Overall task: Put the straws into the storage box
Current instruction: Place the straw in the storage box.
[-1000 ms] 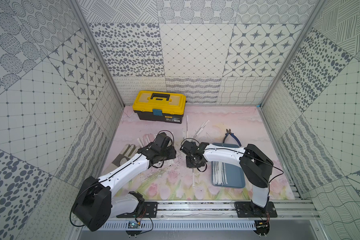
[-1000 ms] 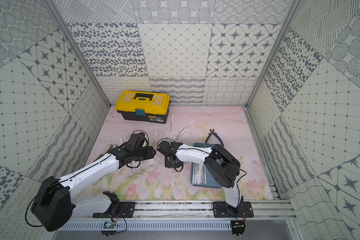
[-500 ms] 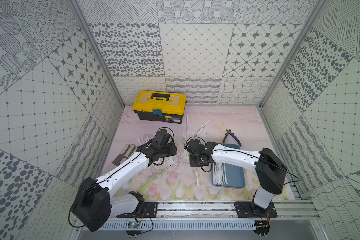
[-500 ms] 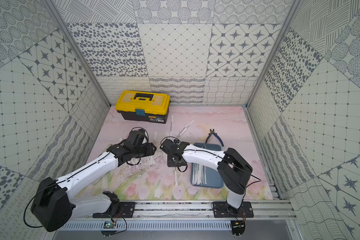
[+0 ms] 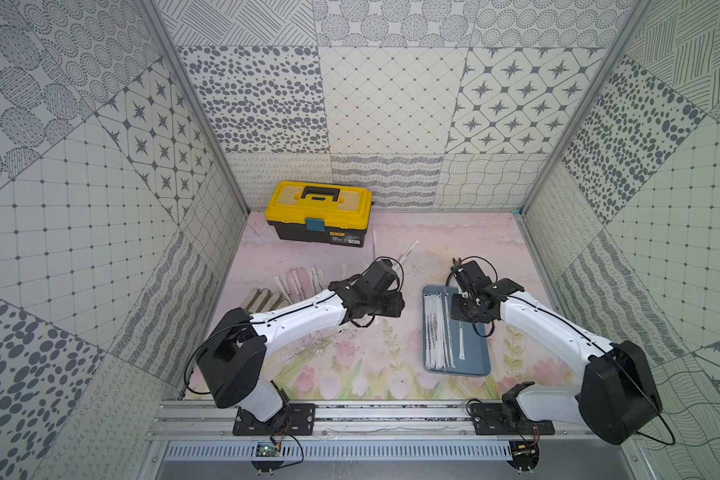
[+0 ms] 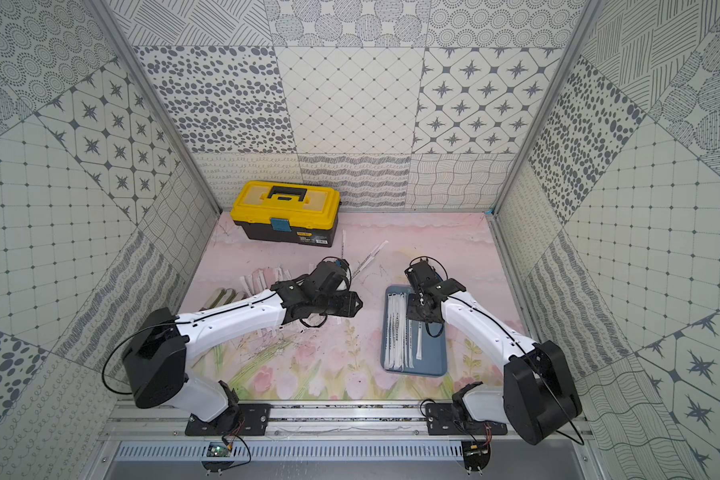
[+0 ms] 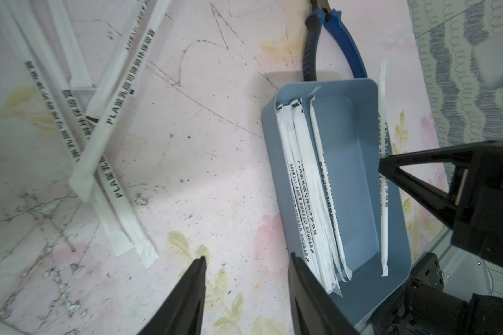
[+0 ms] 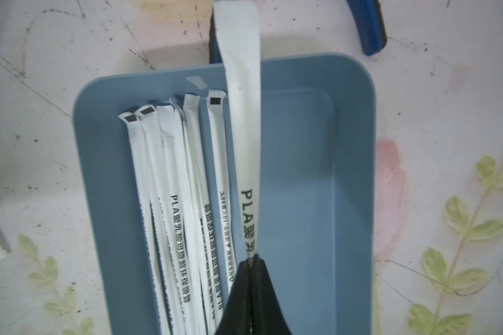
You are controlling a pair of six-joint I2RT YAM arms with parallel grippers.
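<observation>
Pinching one wrapped straw (image 8: pixel 244 121) in the tightly clenched right claw (image 8: pixel 251 261), just above the blue tray (image 8: pixel 317 203). Holding it lengthwise over the tray, right beside the bundle of straws (image 8: pixel 172 208) lying packed against one long wall. Leaving the rest of the tray floor bare. Reaching in over the tray's far end, going by both top views.

Hovering the left claw (image 7: pixel 247 256) over the pink flowered mat (image 7: pixel 215 174), jaws parted and grasping nothing, between the tray and the loose straws (image 7: pixel 99 150). Finding those loose straws crossing one another flat on the mat, well apart from the tray. Spotting a row of straws (image 5: pixel 304 280) on the mat beyond the left arm in a top view.

Noting blue-handled pliers (image 7: pixel 343 37) just behind the tray's far end, and a yellow-lidded toolbox (image 5: pixel 321 212) at the back of the mat, near the rear wall.
</observation>
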